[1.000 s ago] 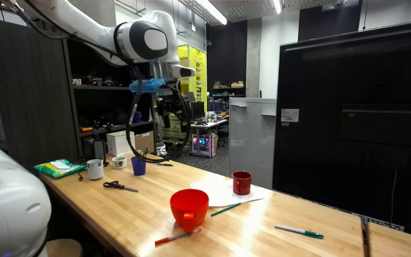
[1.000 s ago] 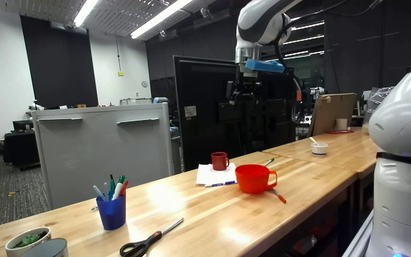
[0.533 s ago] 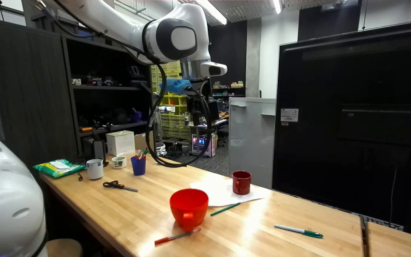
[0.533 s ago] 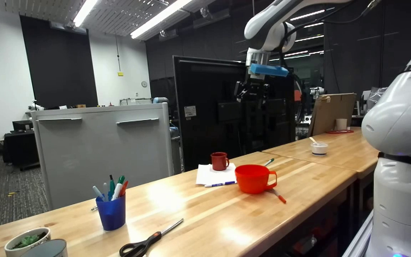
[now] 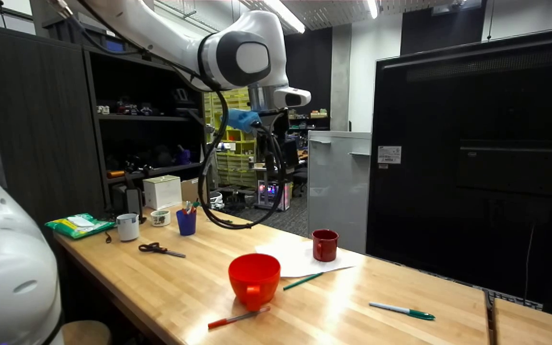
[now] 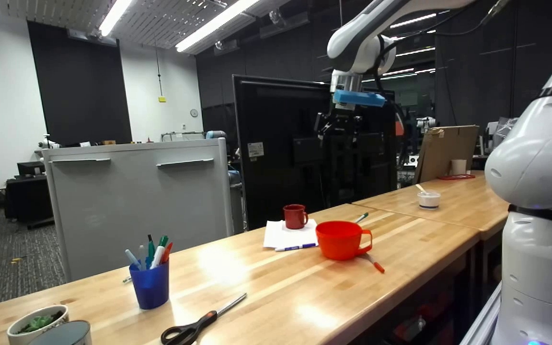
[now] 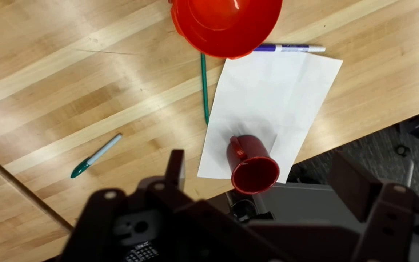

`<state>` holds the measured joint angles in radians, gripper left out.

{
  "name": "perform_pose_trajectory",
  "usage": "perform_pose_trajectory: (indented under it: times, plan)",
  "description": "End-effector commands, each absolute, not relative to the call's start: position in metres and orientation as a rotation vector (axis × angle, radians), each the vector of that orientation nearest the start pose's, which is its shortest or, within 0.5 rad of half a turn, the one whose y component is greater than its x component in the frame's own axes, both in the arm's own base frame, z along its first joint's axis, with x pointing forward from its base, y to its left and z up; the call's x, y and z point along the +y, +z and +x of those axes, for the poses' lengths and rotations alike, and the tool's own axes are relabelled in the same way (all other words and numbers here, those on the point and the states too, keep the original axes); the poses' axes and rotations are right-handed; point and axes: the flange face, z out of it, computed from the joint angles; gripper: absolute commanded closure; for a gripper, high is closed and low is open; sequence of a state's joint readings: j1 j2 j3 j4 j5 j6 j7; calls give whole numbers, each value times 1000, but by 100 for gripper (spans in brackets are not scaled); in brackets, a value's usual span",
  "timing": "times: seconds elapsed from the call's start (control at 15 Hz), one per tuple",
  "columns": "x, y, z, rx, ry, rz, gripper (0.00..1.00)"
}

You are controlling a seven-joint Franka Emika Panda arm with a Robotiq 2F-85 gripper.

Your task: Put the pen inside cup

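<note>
A robotics lab, by the look of it: a white robot arm (image 5: 230,57) stands at a wooden worktable (image 5: 180,280), with yellow storage bins (image 5: 236,170) and a computer tower (image 5: 272,194) (its side lit in colours) behind, dark shelving (image 5: 142,118), a grey cabinet (image 5: 339,191), a large flat-panel display (image 5: 477,110) seen from the rear, strip lights (image 6: 216,24), and grey carpet (image 6: 27,247).

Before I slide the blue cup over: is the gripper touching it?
Apart. An exterior view shows the gripper high up, with a wide gap between it and the blue cup.
</note>
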<state>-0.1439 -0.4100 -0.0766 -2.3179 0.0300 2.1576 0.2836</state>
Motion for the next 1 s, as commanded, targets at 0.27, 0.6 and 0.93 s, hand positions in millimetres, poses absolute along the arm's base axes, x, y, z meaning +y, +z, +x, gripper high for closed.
perform_pose_trajectory:
  times: [0.27, 0.6, 0.93]
  plan:
    - [-196, 482, 490, 1218, -573, -2814, 0]
    - [-223, 457, 497, 1285, -524, -2787, 0]
    - [-235, 449, 510, 1320, -503, -2774, 0]
